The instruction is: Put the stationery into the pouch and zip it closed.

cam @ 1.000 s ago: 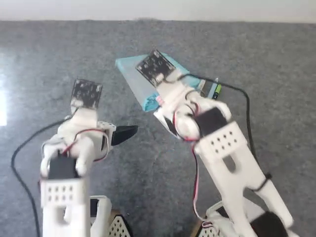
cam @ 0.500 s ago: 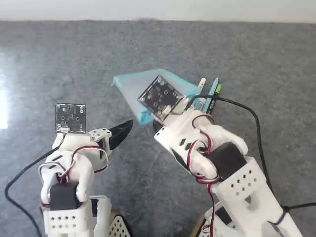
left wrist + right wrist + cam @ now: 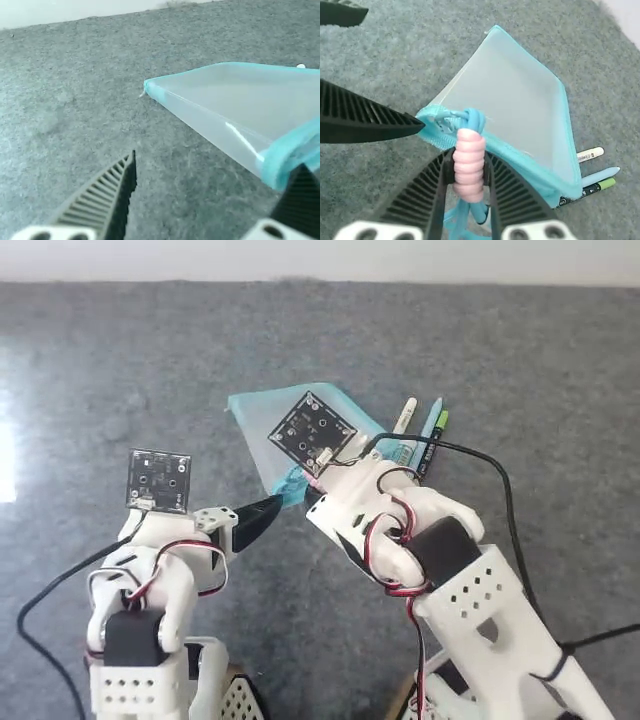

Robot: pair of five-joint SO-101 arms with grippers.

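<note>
A translucent pouch (image 3: 290,420) with teal edging lies mid-table. My right gripper (image 3: 312,488) sits at its near corner, shut on the pink zipper pull (image 3: 468,165) at the corner of the pouch (image 3: 515,107). My left gripper (image 3: 268,510) stands open beside that same corner. In the left wrist view the pouch (image 3: 235,110) lies ahead of the left gripper (image 3: 215,185), with one fingertip against its teal end. Three pens (image 3: 425,430) lie side by side past the pouch's right side; their tips show as pens (image 3: 595,172) behind the pouch.
The table (image 3: 120,350) is covered in grey carpet-like material. A black cable (image 3: 500,470) loops from the right arm over the table beside the pens. Both arm bases stand at the near edge.
The right arm has drawn back toward its base, dragging the pouch nearer and uncovering the pens. The left gripper has barely moved beside the pouch's near corner.
</note>
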